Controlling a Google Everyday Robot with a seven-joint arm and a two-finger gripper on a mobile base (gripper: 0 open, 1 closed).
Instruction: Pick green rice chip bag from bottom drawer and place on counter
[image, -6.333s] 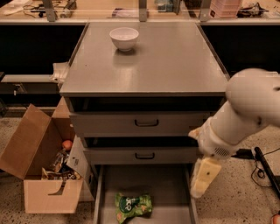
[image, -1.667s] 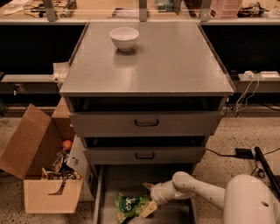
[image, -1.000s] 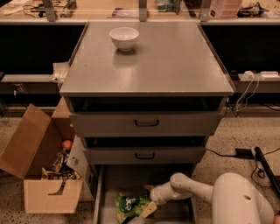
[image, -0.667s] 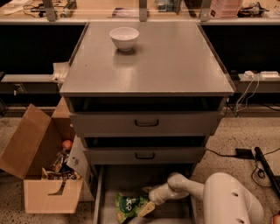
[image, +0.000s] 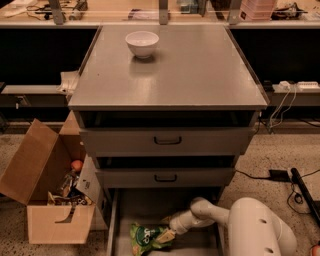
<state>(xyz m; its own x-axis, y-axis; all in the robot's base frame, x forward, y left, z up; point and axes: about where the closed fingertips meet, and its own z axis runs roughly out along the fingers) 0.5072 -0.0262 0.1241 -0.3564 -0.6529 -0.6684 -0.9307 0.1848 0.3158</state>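
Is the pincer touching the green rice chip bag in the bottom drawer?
Touching. In the camera view the pincer meets the right edge of the green rice chip bag, no gap, inside the bottom drawer.

a workshop: cluttered workbench (image: 150, 12), metal drawer cabinet (image: 167, 142), pincer (image: 169, 234) in the bottom drawer (image: 145, 205).

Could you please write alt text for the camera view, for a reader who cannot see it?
The gripper reaches into the open bottom drawer, at the right edge of the green rice chip bag lying there. A white bowl sits on the counter, and a cardboard box stands beside the cabinet.
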